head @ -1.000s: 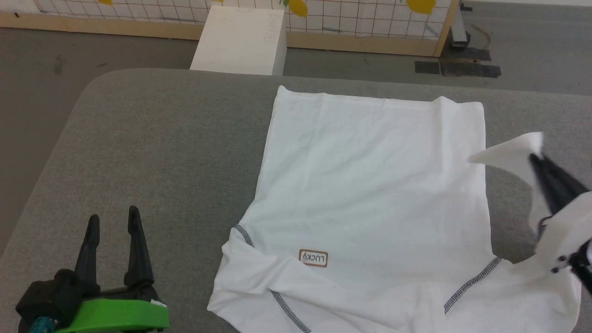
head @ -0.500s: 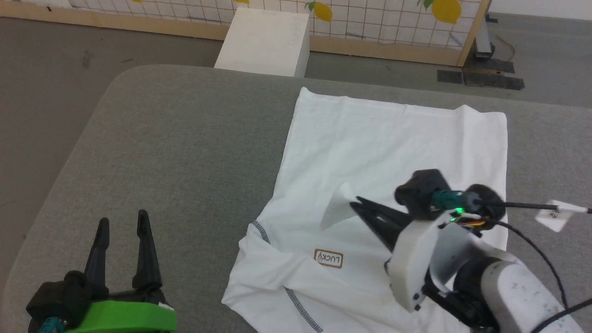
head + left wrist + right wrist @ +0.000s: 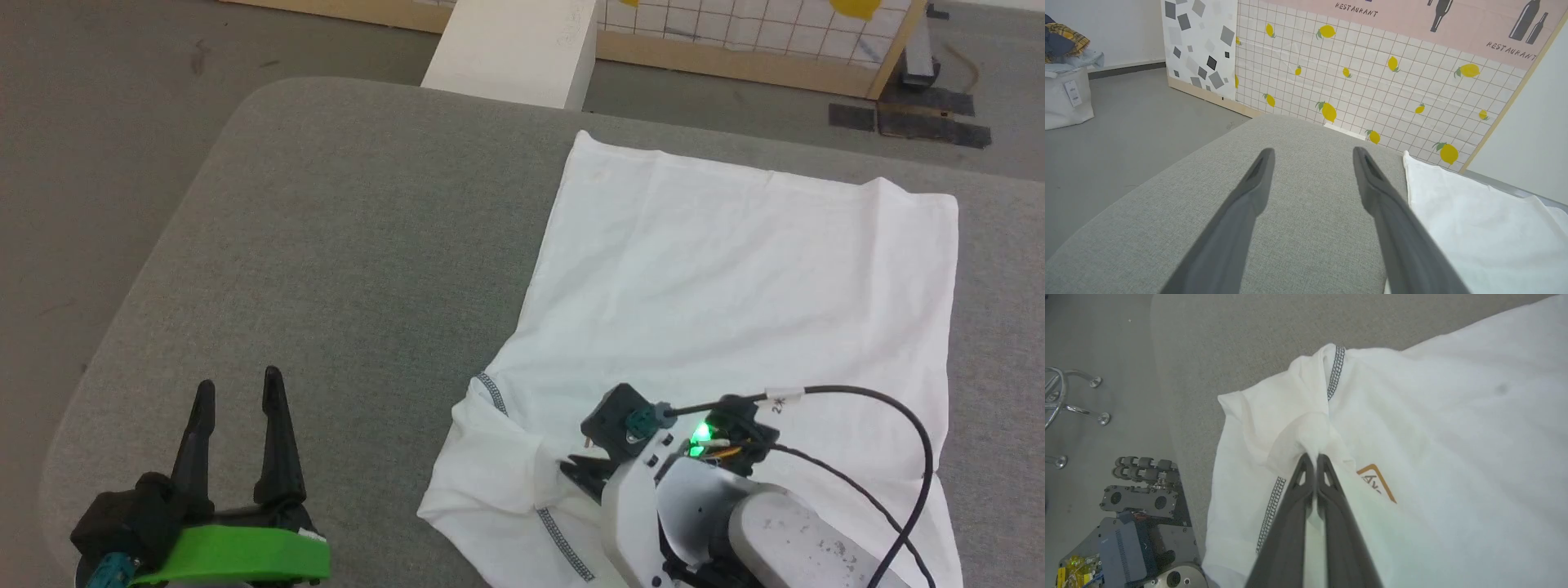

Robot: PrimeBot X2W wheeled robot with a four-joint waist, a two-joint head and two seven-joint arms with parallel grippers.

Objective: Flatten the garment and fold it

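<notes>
Roughly, the flattening looks done: the shirt (image 3: 735, 278) lies on the grey table (image 3: 326, 245), its body spread smooth toward the far edge. Folding, I judge, is barely under way. The right gripper (image 3: 1312, 457) has its fingers pressed together on a bunch of white cloth (a sleeve end, probably) over the chest, near a grey shoulder seam (image 3: 1336, 371). The other folds are not yet made, and the near edge is rumpled. The left gripper (image 3: 238, 392) hangs above bare table, fingers apart, holding nothing. The right wrist view makes the pinch plain, with the brown-bordered patch (image 3: 1376, 482) just beside it. In the head view the pale wrist stands before that spot, though that view gives the shirt's whole spread.
</notes>
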